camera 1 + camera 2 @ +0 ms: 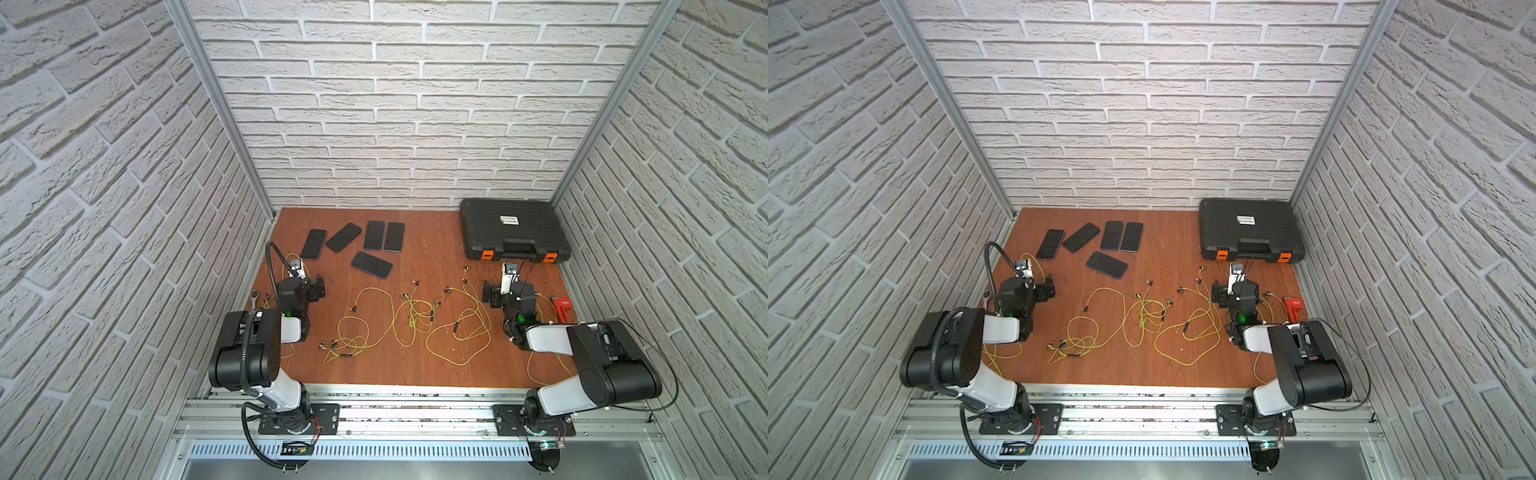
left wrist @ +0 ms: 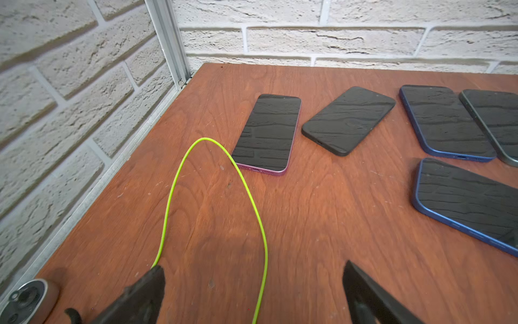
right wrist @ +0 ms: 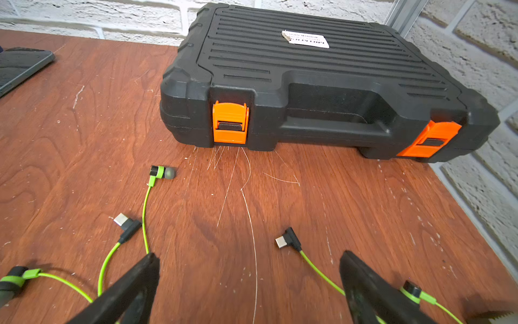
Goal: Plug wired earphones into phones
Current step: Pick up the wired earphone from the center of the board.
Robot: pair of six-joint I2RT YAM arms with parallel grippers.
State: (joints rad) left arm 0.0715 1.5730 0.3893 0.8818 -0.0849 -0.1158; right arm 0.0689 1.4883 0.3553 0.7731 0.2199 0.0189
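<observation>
Nothing plugged in yet: five phones [image 1: 372, 264] lie cord-free near the back wall, earphones [image 3: 164, 172] sprawl loose mid-tabletop [image 1: 415, 372] w/ plugs [image 3: 281, 242] bare, left hand [image 2: 252, 266] & right hand [image 3: 249, 255] both wide open, empty.

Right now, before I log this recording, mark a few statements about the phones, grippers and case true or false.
1. Five smartphones lie on the wooden table. True.
2. The right gripper holds a USB-C plug. False: it is open and empty; the plug lies on the table.
3. The left gripper is open. True.
4. The black tool case stands open. False: it is shut.
</observation>
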